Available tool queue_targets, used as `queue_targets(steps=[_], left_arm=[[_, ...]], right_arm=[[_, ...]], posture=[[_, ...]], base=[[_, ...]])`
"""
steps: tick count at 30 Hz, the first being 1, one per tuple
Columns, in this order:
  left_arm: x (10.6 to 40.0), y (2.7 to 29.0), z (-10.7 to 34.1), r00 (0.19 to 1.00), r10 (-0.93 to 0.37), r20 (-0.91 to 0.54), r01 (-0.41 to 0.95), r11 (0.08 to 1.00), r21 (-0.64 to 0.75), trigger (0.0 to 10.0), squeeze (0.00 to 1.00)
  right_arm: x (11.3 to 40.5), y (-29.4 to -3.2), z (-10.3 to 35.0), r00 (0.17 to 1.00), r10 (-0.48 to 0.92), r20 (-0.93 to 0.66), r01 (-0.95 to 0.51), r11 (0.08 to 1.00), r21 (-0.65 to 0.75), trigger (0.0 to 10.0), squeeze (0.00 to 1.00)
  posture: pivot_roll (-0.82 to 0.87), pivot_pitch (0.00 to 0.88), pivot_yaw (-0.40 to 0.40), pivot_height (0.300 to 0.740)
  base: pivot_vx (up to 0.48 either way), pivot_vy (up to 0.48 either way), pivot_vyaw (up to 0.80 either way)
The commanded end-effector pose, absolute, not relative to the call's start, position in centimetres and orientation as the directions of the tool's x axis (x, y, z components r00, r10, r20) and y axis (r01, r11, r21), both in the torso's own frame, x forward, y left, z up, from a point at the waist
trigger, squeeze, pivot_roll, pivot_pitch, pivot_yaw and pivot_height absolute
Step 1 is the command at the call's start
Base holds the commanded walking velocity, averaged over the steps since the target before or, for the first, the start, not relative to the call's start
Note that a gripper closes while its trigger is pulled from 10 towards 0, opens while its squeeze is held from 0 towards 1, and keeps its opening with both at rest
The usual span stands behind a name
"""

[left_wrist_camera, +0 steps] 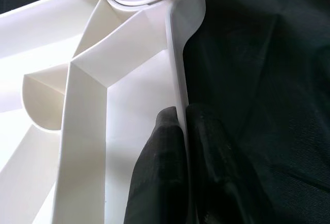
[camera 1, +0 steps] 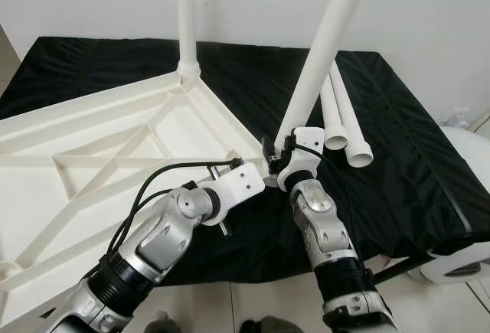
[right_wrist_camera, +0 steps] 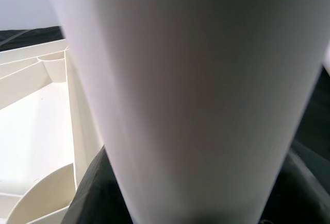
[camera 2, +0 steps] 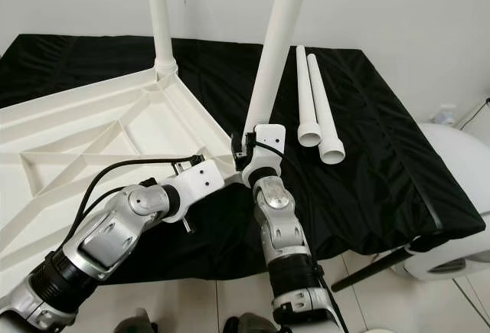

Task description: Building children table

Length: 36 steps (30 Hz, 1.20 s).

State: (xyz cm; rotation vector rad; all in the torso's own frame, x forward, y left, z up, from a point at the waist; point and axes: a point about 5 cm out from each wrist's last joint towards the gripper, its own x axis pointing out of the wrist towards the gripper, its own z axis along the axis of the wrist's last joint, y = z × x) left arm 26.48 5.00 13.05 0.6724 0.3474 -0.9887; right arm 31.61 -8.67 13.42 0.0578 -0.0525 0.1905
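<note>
One leg (camera 1: 186, 19) already stands upright in a corner socket of the upturned white tabletop (camera 1: 92, 157), which lies underside-up on the black cloth (camera 1: 383, 157). A second leg (camera 1: 325, 50) is tilted, its lower end down at the tabletop's near corner, and by the look of it is being seated there rather than fixed yet. Two more legs (camera 1: 346, 122) lie side by side on the cloth, just beyond that corner and apart from the tabletop.

The right gripper (camera 1: 276, 157) is closed around the foot of the tilted leg, right at the corner; in its wrist view the leg fills the space between the dark fingers. The left gripper (left_wrist_camera: 180, 147) pinches the raised rim of the tabletop (left_wrist_camera: 178, 80) close to that same corner, one finger on the inside and one on the cloth side, steadying it.

So I judge the job roughly a quarter done: one leg in, one going in, two untouched. Whether the tilted leg has caught its socket cannot be told, since the grippers hide the joint.
</note>
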Motion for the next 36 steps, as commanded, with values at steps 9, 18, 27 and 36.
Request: queue_targets(steps=[9, 18, 27, 36], left_arm=[[25.3, 3.2, 13.4, 0.472, -0.711, -0.52, 0.874, 0.303, 0.379, 10.0, 0.0], [25.2, 3.2, 13.4, 0.468, -0.713, -0.522, 0.876, 0.299, 0.378, 10.0, 0.0], [25.3, 3.2, 13.5, 0.472, -0.712, -0.52, 0.874, 0.302, 0.38, 10.0, 0.0], [25.6, 3.4, 13.6, 0.477, -0.708, -0.521, 0.871, 0.305, 0.384, 10.0, 0.0]], right_arm=[[31.2, -9.3, 14.0, 0.978, 0.192, 0.083, -0.197, 0.978, 0.063, 10.0, 1.0], [30.6, -10.8, 13.2, 0.935, 0.343, 0.095, -0.347, 0.937, 0.031, 10.0, 0.0], [30.7, -12.9, 13.3, 0.821, 0.564, 0.088, -0.564, 0.825, -0.023, 10.0, 0.0], [31.5, -16.8, 14.2, 0.675, 0.737, 0.019, -0.733, 0.674, -0.093, 10.0, 0.0]], posture=[[0.03, 0.0, -0.116, 0.74], [0.03, 0.0, -0.113, 0.74], [0.03, 0.0, -0.112, 0.74], [0.03, 0.0, -0.101, 0.74]], base=[[0.0, 0.0, 0.0], [0.0, 0.0, 0.0], [0.0, 0.0, 0.0], [0.0, 0.0, 0.0]])
